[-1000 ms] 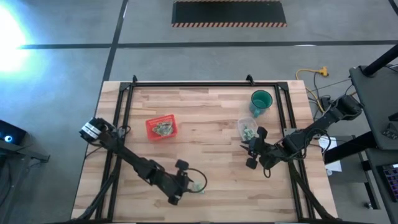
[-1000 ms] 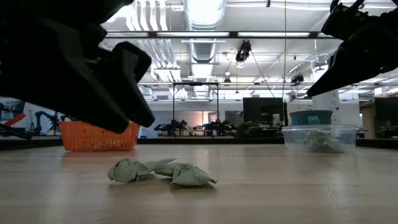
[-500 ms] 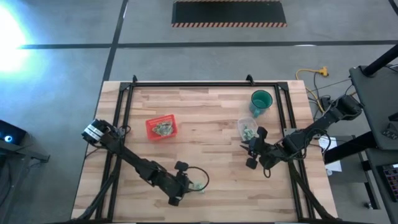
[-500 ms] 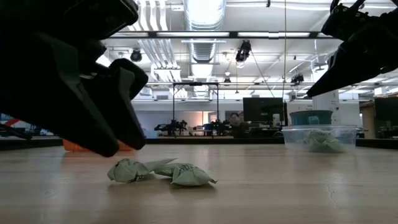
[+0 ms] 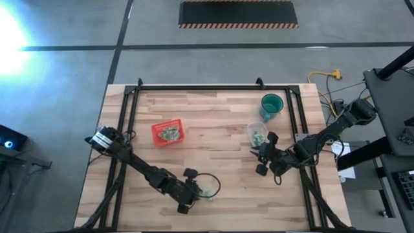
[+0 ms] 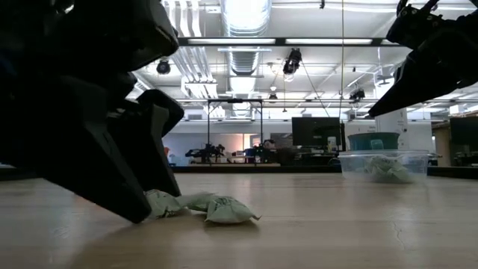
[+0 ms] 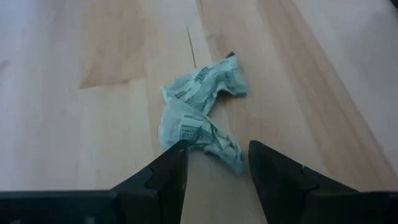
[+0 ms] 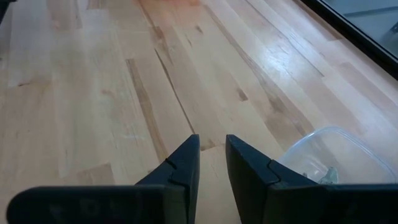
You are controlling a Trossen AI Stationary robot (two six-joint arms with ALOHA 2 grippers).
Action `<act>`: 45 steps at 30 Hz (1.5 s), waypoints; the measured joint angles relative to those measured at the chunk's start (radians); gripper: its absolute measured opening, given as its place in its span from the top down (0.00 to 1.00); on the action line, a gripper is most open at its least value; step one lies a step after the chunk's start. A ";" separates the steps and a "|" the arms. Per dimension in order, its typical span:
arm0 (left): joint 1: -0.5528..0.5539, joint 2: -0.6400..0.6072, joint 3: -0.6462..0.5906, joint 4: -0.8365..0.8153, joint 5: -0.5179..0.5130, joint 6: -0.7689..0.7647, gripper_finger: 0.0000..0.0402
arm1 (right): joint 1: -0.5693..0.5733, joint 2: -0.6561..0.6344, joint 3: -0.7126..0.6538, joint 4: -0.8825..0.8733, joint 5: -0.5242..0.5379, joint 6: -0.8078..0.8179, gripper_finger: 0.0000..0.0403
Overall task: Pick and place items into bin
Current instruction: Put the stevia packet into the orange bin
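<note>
Two pale green-and-white crumpled wrappers (image 7: 202,112) lie touching each other on the bare wood near the table's near edge (image 5: 207,193), (image 6: 220,208). My left gripper (image 7: 217,149) is open and down at the table, one fingertip on either side of the nearer wrapper's end (image 7: 225,151). In the low view its dark finger (image 6: 142,198) covers the left wrapper's end. More wrappers lie in the red tray (image 5: 167,133) and in the clear tub (image 5: 257,134). My right gripper (image 5: 260,160) hovers beside the tub, open by a narrow gap (image 8: 212,142), holding nothing. My left gripper comes at the nearer wrapper slanting down from the table's left. Its fingers (image 7: 177,155) stand on either side of the wrapper's end (image 7: 225,151), which lies on the wood. I cannot tell whether a finger touches it.
A green cup (image 5: 272,107) stands behind the clear tub (image 6: 385,166), toward the far right. A black frame (image 5: 213,87) runs along the table's far and side edges. Bare wood lies between the tray and the tub.
My left gripper has come down to the table and moved a little toward the wrappers. In the low view it now covers the left wrapper's end and hides the orange-red tray behind it. The wrappers have stayed where they were.
</note>
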 joint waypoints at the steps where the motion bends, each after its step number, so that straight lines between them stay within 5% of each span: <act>1: 0.002 0.003 0.006 0.001 0.001 0.001 0.62 | 0.000 0.000 -0.001 0.001 0.000 0.001 0.83; 7: 0.010 0.004 0.014 -0.025 0.006 0.004 0.68 | 0.000 0.000 -0.003 0.000 0.000 0.003 0.83; 18: 0.018 0.000 0.013 -0.043 -0.012 0.036 0.98 | 0.000 0.000 -0.004 0.000 -0.003 0.003 0.83; 27: 0.019 -0.038 0.012 -0.112 -0.177 0.033 0.99 | 0.000 0.000 -0.006 0.001 -0.003 0.002 0.83; 37: 0.022 -0.228 0.006 -0.546 -0.509 -0.101 0.99 | 0.000 0.000 -0.008 0.001 -0.001 0.002 0.83; 45: 0.082 -0.399 -0.049 -0.722 -0.587 -0.132 0.99 | 0.000 0.000 -0.008 0.008 0.001 0.002 0.83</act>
